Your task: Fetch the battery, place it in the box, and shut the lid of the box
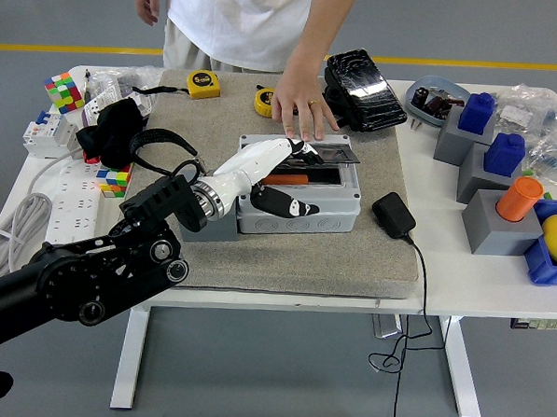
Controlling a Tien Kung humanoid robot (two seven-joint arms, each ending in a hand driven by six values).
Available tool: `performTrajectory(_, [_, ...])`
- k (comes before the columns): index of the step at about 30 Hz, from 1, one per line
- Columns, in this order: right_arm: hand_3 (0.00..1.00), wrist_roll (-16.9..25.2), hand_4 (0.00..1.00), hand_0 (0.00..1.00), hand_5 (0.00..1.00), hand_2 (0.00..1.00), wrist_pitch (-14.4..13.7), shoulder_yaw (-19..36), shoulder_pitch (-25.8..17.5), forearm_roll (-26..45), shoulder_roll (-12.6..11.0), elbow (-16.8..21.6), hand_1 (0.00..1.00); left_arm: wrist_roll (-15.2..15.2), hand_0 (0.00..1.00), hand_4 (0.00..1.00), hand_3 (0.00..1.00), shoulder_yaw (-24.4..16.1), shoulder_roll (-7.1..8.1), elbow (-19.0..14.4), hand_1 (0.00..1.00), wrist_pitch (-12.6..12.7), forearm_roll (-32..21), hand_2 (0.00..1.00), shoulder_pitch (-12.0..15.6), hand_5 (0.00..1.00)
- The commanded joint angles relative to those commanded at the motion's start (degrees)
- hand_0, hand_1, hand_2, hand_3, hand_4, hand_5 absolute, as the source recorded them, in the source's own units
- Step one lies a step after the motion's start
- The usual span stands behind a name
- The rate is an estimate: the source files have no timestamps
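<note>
- Centrally, a grey box (298, 208) sits on a grey mat (369, 260) that covers the middle of the white bench (462, 274).
- An orange battery (287, 179) lies inside the box, seen through the opening at the top.
- The box's clear lid (323, 151) is only partly lowered, still tilted up above the opening, its far edge near the back of the box.
- The robot's left hand (282, 171), white with black fingertips, reaches in from the left over the box; its fingers are spread and loosely extended, the upper ones touching the lid near its left end, the thumb hanging over the box's front wall. It grips nothing.
- A person stands at the far side; one hand (303, 105) reaches down to the back of the box, fingertips at the lid's rear edge.
- Two yellow tape measures (203, 83) lie at the mat's far edge, and a black case (363, 89) lies to their right.
- A black power adapter (393, 215) rests on the mat to the right of the box, its cable running off the bench's front edge.
- Blue, grey and orange blocks (500, 183) stand at the right; a colour cube (64, 92) sits at the far left.
</note>
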Motion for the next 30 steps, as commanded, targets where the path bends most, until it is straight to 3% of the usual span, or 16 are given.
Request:
performTrajectory(6, [0.749, 0.0, 0.998, 0.628, 0.636, 0.707, 0.0, 0.1, 0.0, -0.1, 0.0, 0.0, 0.682, 0.1, 0.717, 0.961, 0.702, -0.8, 0.53, -1.5, 0.728, -0.2, -0.7, 0.687, 0.1, 0.272])
performTrajectory(13, [0.748, 0.0, 0.998, 0.628, 0.635, 0.707, -0.1, 0.2, -0.1, -0.2, 0.1, 0.0, 0.683, 0.1, 0.717, 0.96, 0.695, 1.3, 0.78, 0.0, 0.726, -0.4, -1.7, 0.688, 0.5, 0.274])
performTrajectory(17, [0.746, 0.0, 0.998, 0.628, 0.635, 0.706, -0.1, 0.3, -0.1, -0.2, 0.1, 0.0, 0.681, 0.2, 0.717, 0.959, 0.7, 1.1, 1.28, -1.4, 0.726, -0.6, -1.8, 0.687, 0.9, 0.28])
performTrajectory(24, [0.746, 0.1, 0.998, 0.631, 0.635, 0.707, -0.1, 0.4, 0.0, -0.3, 0.2, 0.0, 0.682, -0.8, 0.715, 0.958, 0.697, -5.1, 2.4, -7.3, 0.722, -0.4, -2.5, 0.686, 2.6, 0.282])
performTrajectory(30, [0.744, 0.1, 0.998, 0.628, 0.635, 0.706, 0.0, 0.1, 0.0, 0.5, 0.3, -0.3, 0.682, -3.6, 0.702, 0.957, 0.698, -13.3, 2.6, -9.6, 0.722, 0.6, -4.9, 0.686, 7.1, 0.282])
